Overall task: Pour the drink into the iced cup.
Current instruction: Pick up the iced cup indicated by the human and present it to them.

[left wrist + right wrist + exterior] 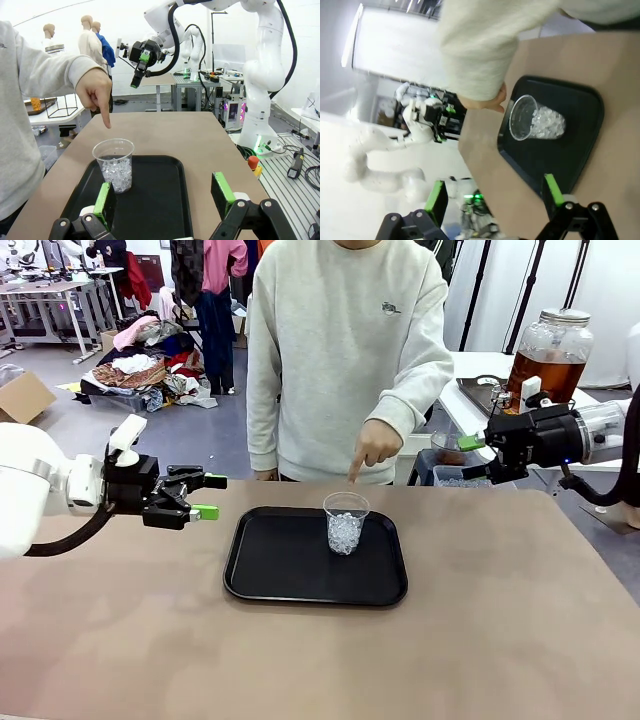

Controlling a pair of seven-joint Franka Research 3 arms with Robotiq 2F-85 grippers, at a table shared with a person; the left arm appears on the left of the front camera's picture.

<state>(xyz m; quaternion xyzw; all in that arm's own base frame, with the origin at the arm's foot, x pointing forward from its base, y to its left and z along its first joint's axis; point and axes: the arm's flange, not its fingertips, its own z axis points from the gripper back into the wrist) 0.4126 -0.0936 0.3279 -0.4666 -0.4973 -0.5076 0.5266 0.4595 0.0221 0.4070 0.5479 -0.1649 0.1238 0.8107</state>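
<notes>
On the black rectangular tray [262,585], the clear plastic cup of ice [346,523] stands upright, mouth up, well apart between left gripper [207,496] and right gripper [468,459], both wide open, empty.

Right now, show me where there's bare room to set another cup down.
The tray is bare left of and in front of the iced cup. The table is bare in front of the tray and beside it. Crowded: the far edge, where the person's hand points at the cup.
</notes>
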